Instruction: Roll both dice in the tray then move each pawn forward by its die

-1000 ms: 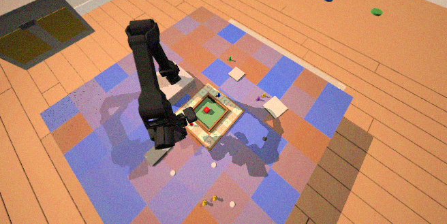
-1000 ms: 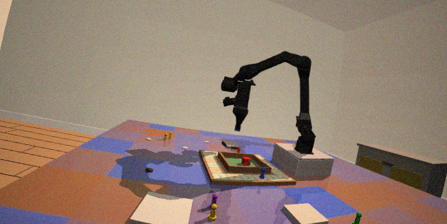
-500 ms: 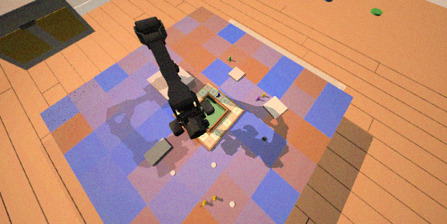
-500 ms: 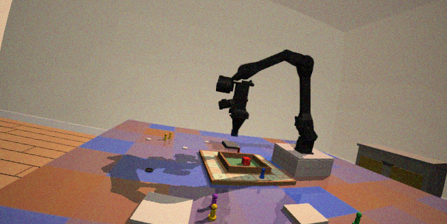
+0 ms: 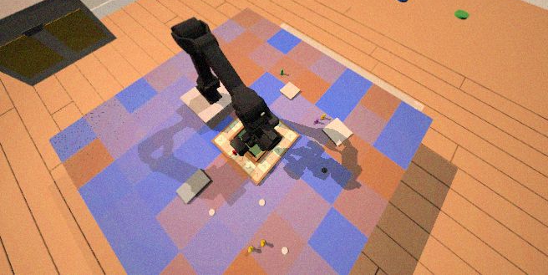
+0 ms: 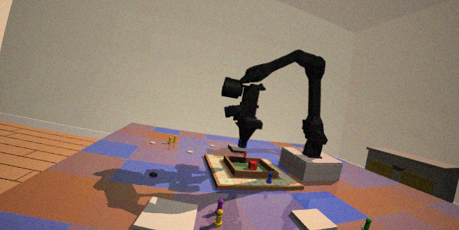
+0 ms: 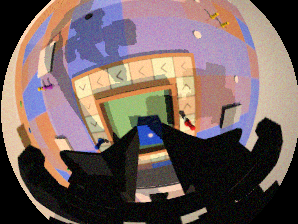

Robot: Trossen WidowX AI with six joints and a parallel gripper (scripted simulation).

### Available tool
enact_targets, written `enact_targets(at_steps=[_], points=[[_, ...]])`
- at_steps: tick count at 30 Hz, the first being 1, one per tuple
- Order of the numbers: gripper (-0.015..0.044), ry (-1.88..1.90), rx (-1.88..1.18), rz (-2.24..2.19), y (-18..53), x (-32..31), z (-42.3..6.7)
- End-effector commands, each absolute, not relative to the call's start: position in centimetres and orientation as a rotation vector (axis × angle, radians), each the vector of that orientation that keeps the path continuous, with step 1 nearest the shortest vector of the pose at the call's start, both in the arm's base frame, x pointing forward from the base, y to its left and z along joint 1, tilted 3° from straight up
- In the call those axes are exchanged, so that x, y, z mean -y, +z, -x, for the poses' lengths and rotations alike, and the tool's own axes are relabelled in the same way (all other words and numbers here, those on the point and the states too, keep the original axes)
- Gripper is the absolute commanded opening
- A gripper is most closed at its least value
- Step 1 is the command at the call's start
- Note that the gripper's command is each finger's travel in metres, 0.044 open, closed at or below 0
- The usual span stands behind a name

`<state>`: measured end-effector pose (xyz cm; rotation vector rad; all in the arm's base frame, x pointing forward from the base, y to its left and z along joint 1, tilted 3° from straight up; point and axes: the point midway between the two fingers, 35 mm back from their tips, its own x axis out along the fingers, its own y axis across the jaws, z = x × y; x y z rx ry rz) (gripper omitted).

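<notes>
My gripper (image 6: 242, 142) (image 7: 149, 128) is shut on the blue die (image 6: 242, 143) (image 7: 150, 136) and holds it above the far side of the green-floored tray (image 6: 252, 173) (image 7: 123, 111). The tray sits in the middle of the square game board (image 5: 261, 172) (image 6: 245, 182) (image 7: 143, 70). The red die (image 6: 252, 165) lies inside the tray. The red pawn (image 5: 234, 152) (image 6: 245, 154) (image 7: 186, 121) stands on the board's track at one side. The blue pawn (image 6: 269, 177) stands on the near track in the exterior view. In the top view the arm hides the tray and the die.
The arm's pedestal (image 5: 200, 105) (image 6: 308, 167) stands beside the board. A grey block (image 5: 193, 185) and white blocks (image 5: 290, 90) (image 5: 337, 131) lie around it, with a black disc (image 5: 324, 170) (image 6: 152, 174), spare pawns (image 5: 319, 119) (image 6: 220, 203) (image 5: 256, 246) and a cabinet (image 6: 409, 174).
</notes>
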<state>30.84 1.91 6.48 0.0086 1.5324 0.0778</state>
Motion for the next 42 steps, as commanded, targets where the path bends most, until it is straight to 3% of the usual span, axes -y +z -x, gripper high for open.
enact_targets(at_steps=[1,11,35,42], points=[[0.0000,0.108,-1.535,0.016,6.1,-4.1,-30.5],[0.0000,0.148,-1.509,0.050,5.7,-7.0,-30.1],[0.0000,0.143,-0.707,-0.011,3.9,-7.1,-31.6],[0.0000,0.143,-0.684,-0.014,3.5,-7.2,-32.0]])
